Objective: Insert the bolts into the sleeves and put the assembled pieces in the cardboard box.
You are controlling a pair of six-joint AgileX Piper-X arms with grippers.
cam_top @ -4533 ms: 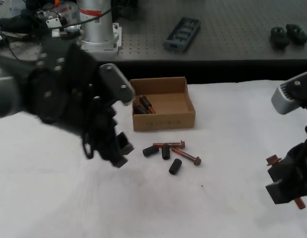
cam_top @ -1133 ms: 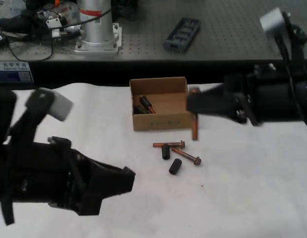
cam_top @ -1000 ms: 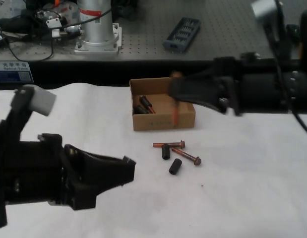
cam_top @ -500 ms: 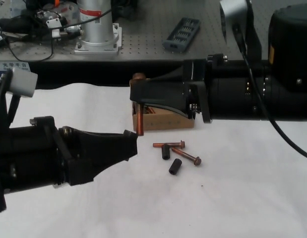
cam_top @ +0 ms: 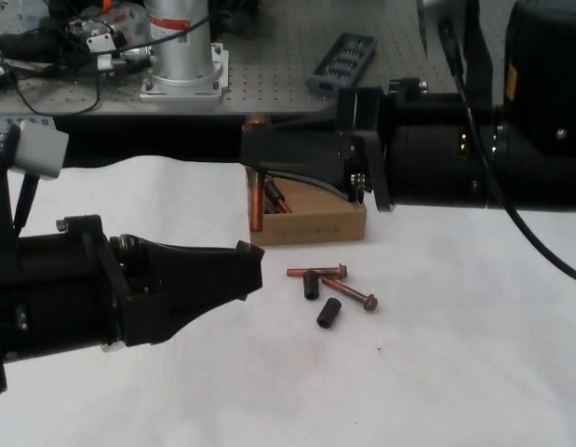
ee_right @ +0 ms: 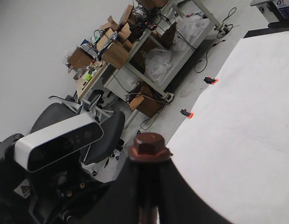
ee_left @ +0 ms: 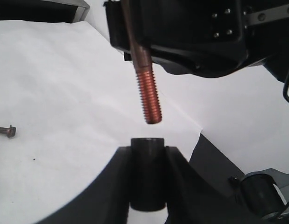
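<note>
My left gripper point(cam_top: 247, 267) sits low at the left and is shut on a black sleeve point(ee_left: 147, 179), held upright with its bore facing up. Coming in from the right, my right gripper point(cam_top: 261, 156) is shut on a copper bolt point(cam_top: 256, 201) that hangs threads down. In the left wrist view the bolt's tip point(ee_left: 151, 112) hovers just above the sleeve's mouth, apart from it. The bolt's hex head point(ee_right: 149, 146) shows between the right fingers. The cardboard box point(cam_top: 315, 227) lies behind the two grippers.
Two loose bolts point(cam_top: 317, 272) point(cam_top: 353, 295) and two black sleeves point(cam_top: 311, 285) point(cam_top: 328, 312) lie on the white cloth in front of the box. Dark pieces point(cam_top: 271, 199) rest inside the box. Behind stand a metal post point(cam_top: 180, 47) and a blue-grey ribbed block point(cam_top: 341, 60).
The right arm has carried the bolt leftward, from the box's right side across to the box's left front corner. The left arm has risen, bringing its gripper under the bolt.
</note>
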